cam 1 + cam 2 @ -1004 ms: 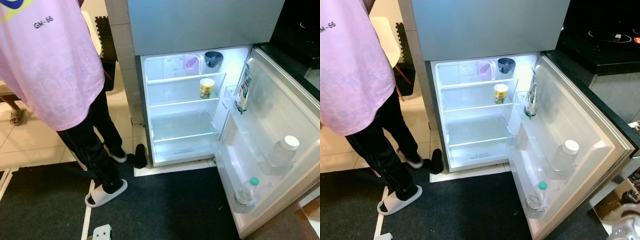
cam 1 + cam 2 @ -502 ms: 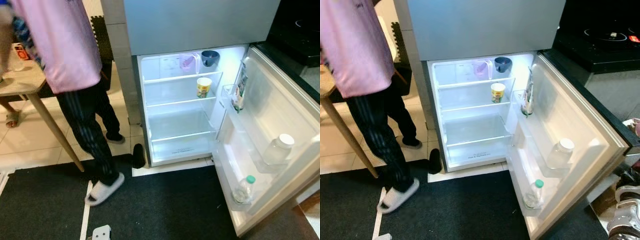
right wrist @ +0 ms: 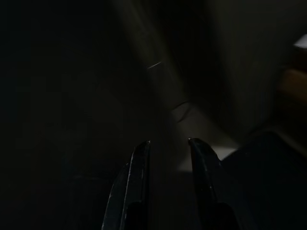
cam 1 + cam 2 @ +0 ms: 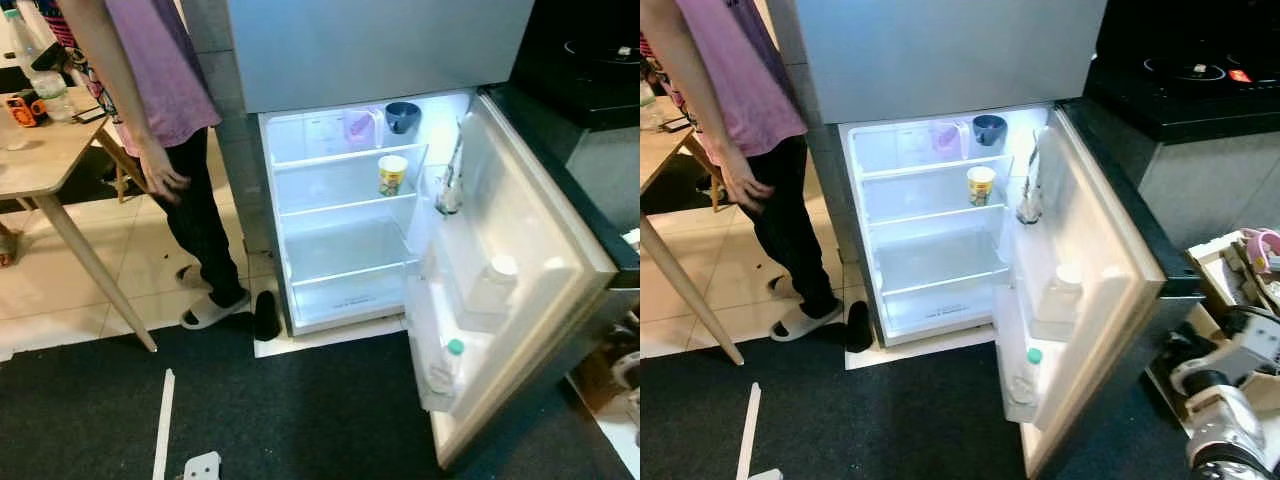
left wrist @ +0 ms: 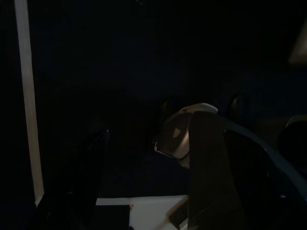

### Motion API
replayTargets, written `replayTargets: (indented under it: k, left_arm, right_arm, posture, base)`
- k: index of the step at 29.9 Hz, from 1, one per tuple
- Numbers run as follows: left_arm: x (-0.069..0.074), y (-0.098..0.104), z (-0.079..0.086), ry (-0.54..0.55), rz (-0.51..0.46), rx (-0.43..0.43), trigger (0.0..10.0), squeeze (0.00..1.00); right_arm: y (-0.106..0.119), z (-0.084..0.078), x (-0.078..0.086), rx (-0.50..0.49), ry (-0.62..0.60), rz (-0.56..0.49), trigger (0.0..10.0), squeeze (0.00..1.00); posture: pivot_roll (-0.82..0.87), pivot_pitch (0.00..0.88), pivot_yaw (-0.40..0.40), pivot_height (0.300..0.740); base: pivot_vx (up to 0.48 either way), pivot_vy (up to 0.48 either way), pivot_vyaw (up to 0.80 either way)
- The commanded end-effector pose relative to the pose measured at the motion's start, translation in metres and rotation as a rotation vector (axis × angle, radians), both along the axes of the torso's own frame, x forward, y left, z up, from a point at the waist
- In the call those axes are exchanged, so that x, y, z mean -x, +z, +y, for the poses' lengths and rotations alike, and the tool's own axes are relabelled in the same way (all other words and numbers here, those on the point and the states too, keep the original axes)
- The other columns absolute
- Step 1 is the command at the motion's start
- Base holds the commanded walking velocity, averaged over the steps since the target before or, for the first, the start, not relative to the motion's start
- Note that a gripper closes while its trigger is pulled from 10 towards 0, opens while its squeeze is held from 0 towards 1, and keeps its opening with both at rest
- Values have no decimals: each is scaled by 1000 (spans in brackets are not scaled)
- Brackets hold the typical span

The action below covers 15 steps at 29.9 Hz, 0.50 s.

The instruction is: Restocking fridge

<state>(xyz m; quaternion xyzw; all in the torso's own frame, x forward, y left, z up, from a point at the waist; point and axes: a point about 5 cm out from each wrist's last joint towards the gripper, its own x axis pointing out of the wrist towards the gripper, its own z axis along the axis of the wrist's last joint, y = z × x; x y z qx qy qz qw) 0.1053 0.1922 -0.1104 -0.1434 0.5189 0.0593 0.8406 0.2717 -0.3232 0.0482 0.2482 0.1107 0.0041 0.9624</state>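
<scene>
We find the fridge (image 4: 350, 240) standing open at our twelve o'clock, its door close to the right gripper (image 3: 168, 143), whose fingers are narrowly parted and empty; left gripper's fingers: cannot tell.

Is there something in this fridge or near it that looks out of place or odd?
One thing: a dark slipper lies alone on the floor against the open fridge, by its lower left corner. The yellow cup and the door bottles stand upright, and nothing looks spilled.
</scene>
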Motion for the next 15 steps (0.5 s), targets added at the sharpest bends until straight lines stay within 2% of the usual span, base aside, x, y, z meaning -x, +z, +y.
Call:
replayTargets:
  k: [1, 2, 3, 4, 5, 6, 7, 8, 11, 12, 13, 14, 15]
  left_arm:
    - [4, -1, -1, -5, 13, 0, 10000, 0]
    - [3, -1, 0, -6, 13, -2, 10000, 0]
    - [3, -1, 0, -7, 13, -3, 10000, 0]
    - [3, -1, 0, -7, 13, -3, 10000, 0]
    - [3, -1, 1, -8, 13, -4, 10000, 0]
    - [3, -1, 1, -8, 13, -4, 10000, 0]
    - [3, -1, 1, -9, 12, -5, 10000, 0]
    - [2, 0, 2, -8, 11, -6, 10000, 0]
    - [2, 0, 2, -8, 10, -7, 10000, 0]
    - [2, 0, 3, -7, 10, -8, 10000, 0]
    - [3, 0, 3, -5, 11, -10, 10000, 0]
    - [3, 0, 3, -5, 11, -10, 10000, 0]
    - [3, 0, 4, -4, 12, -11, 10000, 0]
  right_arm:
    - [-5, 35, -12, -18, 205, -2, 10000, 0]
    - [-6, 71, -22, -49, 389, -38, 10000, 0]
    - [-6, 94, -27, -71, 507, -66, 10000, 0]
    - [-6, 94, -27, -71, 507, -66, 10000, 0]
    - [-3, 118, -31, -107, 624, -111, 10000, 0]
    - [-3, 118, -31, -107, 624, -111, 10000, 0]
    - [4, 142, -34, -155, 742, -175, 10000, 0]
    - [11, 156, -37, -176, 803, -220, 10000, 0]
    - [13, 163, -41, -163, 802, -228, 10000, 0]
    - [9, 160, -44, -126, 739, -194, 10000, 0]
    - [0, 149, -43, -77, 626, -116, 10000, 0]
    - [0, 149, -43, -77, 626, -116, 10000, 0]
    - [-7, 141, -41, -46, 550, -63, 10000, 0]
  posture:
    - [-44, 0, -10, 740]
    - [-43, 0, -5, 740]
    - [-43, 0, -5, 740]
    - [-43, 0, -5, 740]
    - [-42, 0, -4, 740]
    - [-42, 0, -4, 740]
    - [-39, 0, -3, 740]
    - [-39, 0, -3, 740]
    - [-33, 0, 0, 740]
    - [-34, 0, 3, 740]
    - [-34, 0, 3, 740]
    - [-34, 0, 3, 740]
    - [-34, 0, 3, 740]
  base:
    - [0, 0, 0]
    - [0, 0, 0]
    - [0, 0, 0]
    - [0, 0, 0]
    - [0, 0, 0]
    - [0, 0, 0]
    - [0, 0, 0]
    - [0, 0, 0]
    - [0, 0, 0]
    - [0, 0, 0]
    - [0, 0, 0]
    - [0, 0, 0]
    - [0, 0, 0]
